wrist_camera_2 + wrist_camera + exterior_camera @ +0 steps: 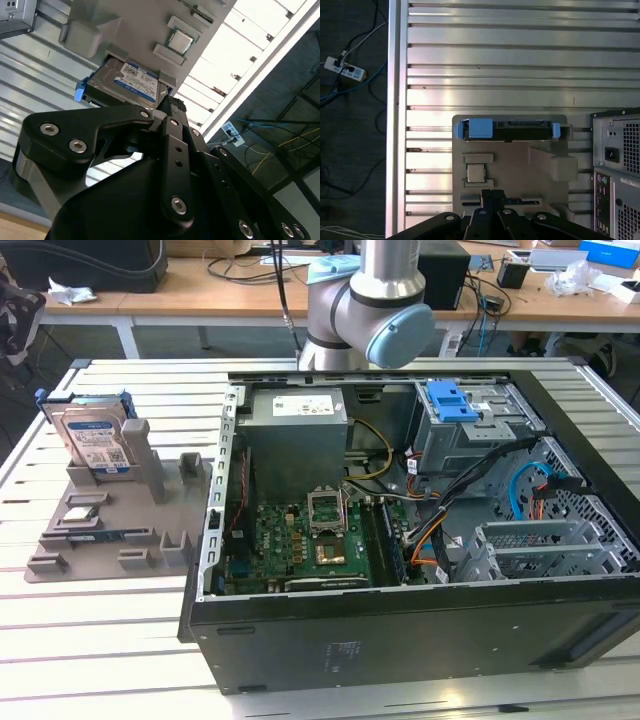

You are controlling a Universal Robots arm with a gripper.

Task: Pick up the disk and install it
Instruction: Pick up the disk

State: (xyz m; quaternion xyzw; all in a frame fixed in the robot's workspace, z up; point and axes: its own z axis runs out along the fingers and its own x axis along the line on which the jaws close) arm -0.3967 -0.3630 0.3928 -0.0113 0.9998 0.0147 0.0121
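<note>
Standing on its long edge, the disk (95, 435) sits in a slot of a grey holder (110, 530) on the slatted metal desk (100, 660). In the exterior view it is at about ten o'clock from the open computer case (400, 640). Its white-and-blue label faces the camera, and the blue carrier bracket frames it at both ends. A small square silver chip (85, 502) lies flat on the same holder, at about six o'clock from the disk.

The arm (370, 310) rises at twelve o'clock in the exterior view, behind the case. Inside the case, the grey power supply box (297, 405) sits at about eleven o'clock from the green motherboard (310, 540). The blue-handled drive cage (450, 400) sits at about two o'clock from that board.

In the first wrist view the gripper (492, 194) looks down on the holder (520, 165), with the disk (512, 129) seen edge-on beyond the chip (475, 173). The gripper's two black tips sit pressed together with no gap visible between them, and they have hold of nothing. The gripper is apart from the disk, with the chip between them. In the second wrist view the gripper (170, 102) appears in front of the disk (132, 82), whose label shows, but contact cannot be judged from there. A white power strip (345, 70) lies on the dark floor off the desk's edge.
</note>
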